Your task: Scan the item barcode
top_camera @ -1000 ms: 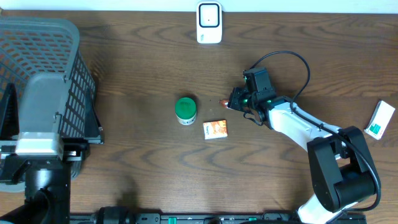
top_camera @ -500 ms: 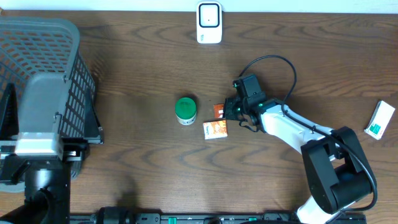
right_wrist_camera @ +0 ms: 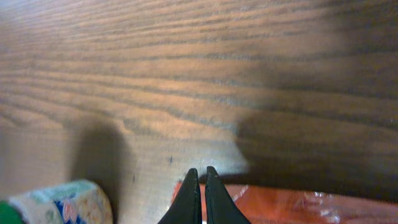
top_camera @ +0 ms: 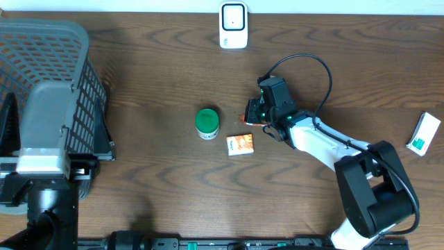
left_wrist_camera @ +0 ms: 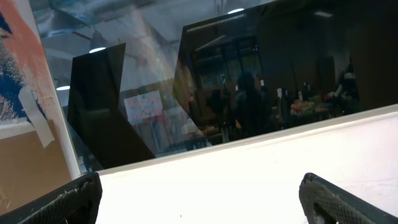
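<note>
Right claw (right_wrist_camera: 200,175) — black tips pressed together — sits over a crinkly orange wrapper (right_wrist_camera: 280,202) on grained wood (right_wrist_camera: 186,74); left claw (left_wrist_camera: 202,196) gapes wide.

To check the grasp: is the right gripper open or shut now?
Shut. The right gripper shows both fingertips touching, no gap, over the orange packet. Whether it pinches the packet, I cannot tell.

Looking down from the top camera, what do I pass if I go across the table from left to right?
basket → green jar → scanner → white box
</note>
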Available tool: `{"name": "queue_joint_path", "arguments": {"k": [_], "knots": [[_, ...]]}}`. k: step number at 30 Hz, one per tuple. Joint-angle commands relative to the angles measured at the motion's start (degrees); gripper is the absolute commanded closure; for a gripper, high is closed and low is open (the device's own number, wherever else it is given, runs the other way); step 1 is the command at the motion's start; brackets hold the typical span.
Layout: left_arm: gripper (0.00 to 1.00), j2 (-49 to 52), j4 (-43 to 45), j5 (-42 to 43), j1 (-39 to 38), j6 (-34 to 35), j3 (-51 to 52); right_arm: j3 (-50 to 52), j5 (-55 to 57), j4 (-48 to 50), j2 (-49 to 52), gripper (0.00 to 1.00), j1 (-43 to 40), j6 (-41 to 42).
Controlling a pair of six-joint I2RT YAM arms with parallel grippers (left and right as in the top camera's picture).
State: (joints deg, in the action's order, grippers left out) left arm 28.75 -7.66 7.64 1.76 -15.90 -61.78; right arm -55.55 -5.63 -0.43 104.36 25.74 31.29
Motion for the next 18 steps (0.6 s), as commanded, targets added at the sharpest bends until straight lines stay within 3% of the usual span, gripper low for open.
{"name": "queue_joint_path", "arguments": {"k": [1,5,11,18], "knots": [[0.01,-0.5,0.2,0.8,-0.2,0.3,-0.2,-0.4,2.3,1.7,3.8,0.99,-0.8,1.8],[0.01,-0.5,0.2,0.8,-0.2,0.3,-0.2,-0.4,2.3,2.3,7.1,0.99,-0.9,2.4],[0.01,-0.5,0.2,0.8,-0.2,0.3,-0.2,-0.4,-2.7,-4.9,4.2,0.99,-0.9,1.2],[0.01,-0.5,0.3,0.8,-0.2,0.3,-0.2,-0.4,1.0,-32.4,-6.8,0.99,-1.3,-2.7]]}}
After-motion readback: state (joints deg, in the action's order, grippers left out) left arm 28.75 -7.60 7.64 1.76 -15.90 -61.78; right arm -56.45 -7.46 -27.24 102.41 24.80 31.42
